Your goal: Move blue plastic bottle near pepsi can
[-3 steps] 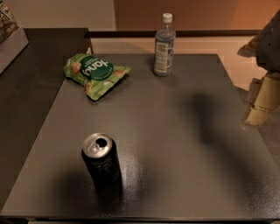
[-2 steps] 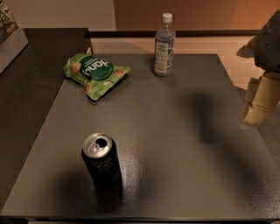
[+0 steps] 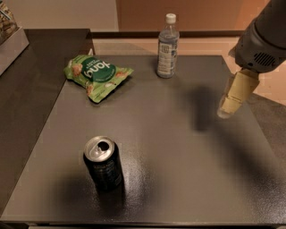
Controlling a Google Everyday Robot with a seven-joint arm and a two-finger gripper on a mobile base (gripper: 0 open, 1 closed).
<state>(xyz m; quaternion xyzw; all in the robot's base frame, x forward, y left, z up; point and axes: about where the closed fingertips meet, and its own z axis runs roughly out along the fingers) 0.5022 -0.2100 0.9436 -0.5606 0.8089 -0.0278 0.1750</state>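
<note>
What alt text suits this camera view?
A robot hand hovers over the right side of a dark table. A bottle stands at the far edge, a green bag lies left of it, and an open can stands near the front.

The single camera looked steeply down from above the near edge of the dark table (image 3: 178, 152), facing across it toward the far wall (image 3: 201, 13). It sat close, so the tabletop filled most of the frame. The can (image 3: 103, 163) stood nearest, at lower left. The bottle (image 3: 167, 47) and snack bag (image 3: 96, 74) lay farther off, along the top. The gripper (image 3: 229, 106) hung in at the right edge, above mid-height.
</note>
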